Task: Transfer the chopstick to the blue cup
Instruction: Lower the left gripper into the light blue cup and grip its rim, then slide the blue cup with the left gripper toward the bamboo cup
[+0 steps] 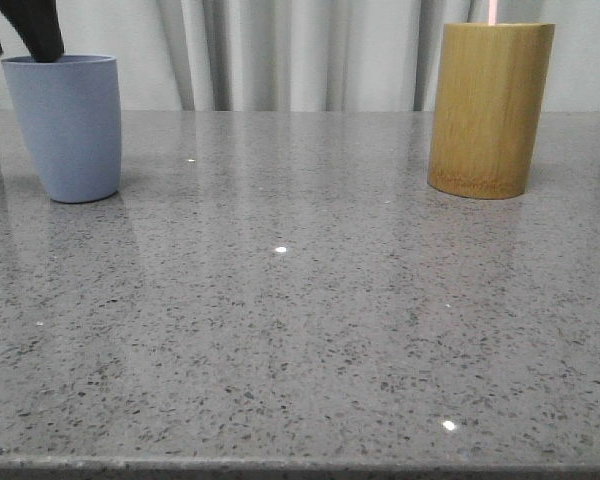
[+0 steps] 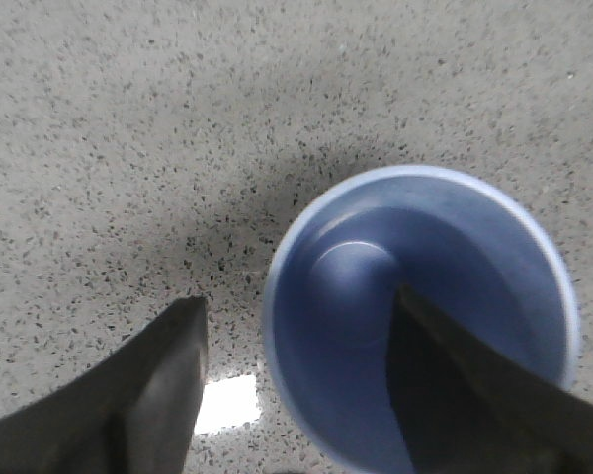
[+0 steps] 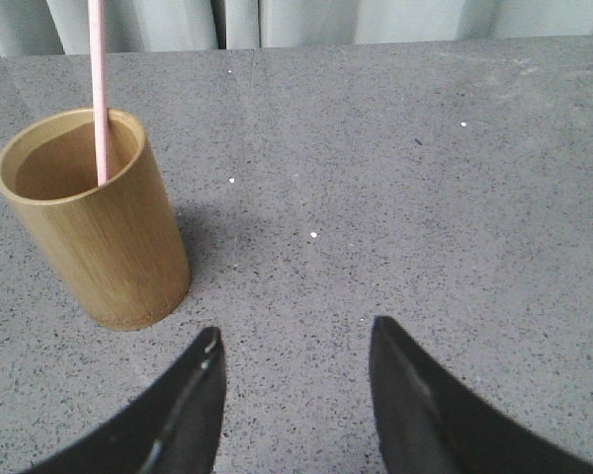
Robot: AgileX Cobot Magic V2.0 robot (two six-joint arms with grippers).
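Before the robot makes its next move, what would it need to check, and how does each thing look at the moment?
1. Pink chopstick stands in the bamboo holder: ok, though I cannot tell if there is more than one.
2. Blue cup upright on the table: ok.
3. Blue cup free inside: not ok, one finger of the left pincer sits inside the rim, the other outside.
4. Right pincer open with nothing in it: ok.
5. Right pincer lined up on the chopstick: not ok, it is beside the holder, apart from it.
6. Bamboo holder upright: ok.
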